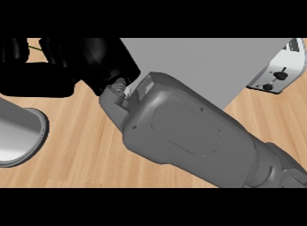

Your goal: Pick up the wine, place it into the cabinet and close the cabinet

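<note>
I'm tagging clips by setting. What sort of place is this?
Most likely a kitchen: a light wooden countertop, a shiny white toaster with black knobs at the far right, and a plain grey cabinet beside it.

Bright even light, soft shading across right forearm (182,132)

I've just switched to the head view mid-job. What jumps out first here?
The right forearm fills the middle, running from the lower right corner up to the black right hand at the upper left. No wine shows clearly there. Behind the wrist stands the pale grey cabinet, with a toaster at the upper right edge. A shiny grey cylinder juts in from the left edge, and I cannot tell what it is.
</note>
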Tool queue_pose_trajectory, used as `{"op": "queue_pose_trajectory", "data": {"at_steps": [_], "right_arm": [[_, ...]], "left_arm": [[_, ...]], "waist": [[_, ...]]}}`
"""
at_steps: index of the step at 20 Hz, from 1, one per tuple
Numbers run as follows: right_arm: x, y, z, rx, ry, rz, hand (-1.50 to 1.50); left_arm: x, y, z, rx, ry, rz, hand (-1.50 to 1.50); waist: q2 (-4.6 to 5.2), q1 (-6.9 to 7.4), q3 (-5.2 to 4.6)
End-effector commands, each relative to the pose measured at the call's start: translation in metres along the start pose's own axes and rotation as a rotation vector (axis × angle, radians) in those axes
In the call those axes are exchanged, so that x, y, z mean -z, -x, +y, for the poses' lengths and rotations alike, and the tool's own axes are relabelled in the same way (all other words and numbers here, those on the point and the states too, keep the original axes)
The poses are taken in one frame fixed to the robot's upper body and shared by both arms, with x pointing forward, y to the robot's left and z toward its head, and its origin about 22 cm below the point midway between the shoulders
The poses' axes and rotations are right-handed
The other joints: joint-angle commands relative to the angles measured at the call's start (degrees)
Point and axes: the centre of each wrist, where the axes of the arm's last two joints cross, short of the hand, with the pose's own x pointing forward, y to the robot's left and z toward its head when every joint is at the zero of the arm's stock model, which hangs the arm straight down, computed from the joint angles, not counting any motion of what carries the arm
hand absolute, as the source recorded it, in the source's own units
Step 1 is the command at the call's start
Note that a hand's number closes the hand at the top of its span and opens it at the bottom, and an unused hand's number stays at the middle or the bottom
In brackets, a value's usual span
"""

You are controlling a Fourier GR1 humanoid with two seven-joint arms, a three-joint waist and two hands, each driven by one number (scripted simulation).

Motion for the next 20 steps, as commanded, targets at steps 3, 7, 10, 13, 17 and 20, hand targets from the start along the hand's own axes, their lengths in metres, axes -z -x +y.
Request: {"op": "queue_pose_trajectory", "data": {"at_steps": [3, 7, 10, 13, 17, 20], "right_arm": [[0.04, 0.037, -0.032, -0.044, 0.091, 0.047, 1.5], [0.034, 0.078, -0.053, -0.086, 0.142, 0.091, 1.5], [0.033, 0.085, -0.07, -0.106, 0.15, 0.089, 1.5], [0.034, 0.097, -0.077, -0.135, 0.154, 0.085, 1.5], [0.032, 0.108, -0.094, -0.177, 0.179, 0.086, 1.5], [0.037, 0.104, -0.092, -0.165, 0.182, 0.09, 1.5]], "left_arm": [[0.005, -0.004, 0.0, 0.006, 0.008, -0.021, 1.5], [0.001, -0.01, 0.008, 0.016, 0.004, -0.031, 1.5], [0.002, -0.014, 0.012, 0.024, -0.007, -0.02, 1.5], [0.005, -0.014, 0.012, 0.038, -0.02, -0.042, 1.5], [0.01, -0.016, 0.009, 0.034, -0.009, -0.05, 1.5], [0.01, -0.016, 0.009, 0.028, -0.019, -0.037, 1.5]], "waist": [[0.47, -0.53, 0.0], [0.65, -0.26, 0.0], [0.69, -0.8, 0.03], [1.3, -1.0, -0.01], [1.52, -2.2, 0.04], [1.35, -1.86, 0.02]]}}
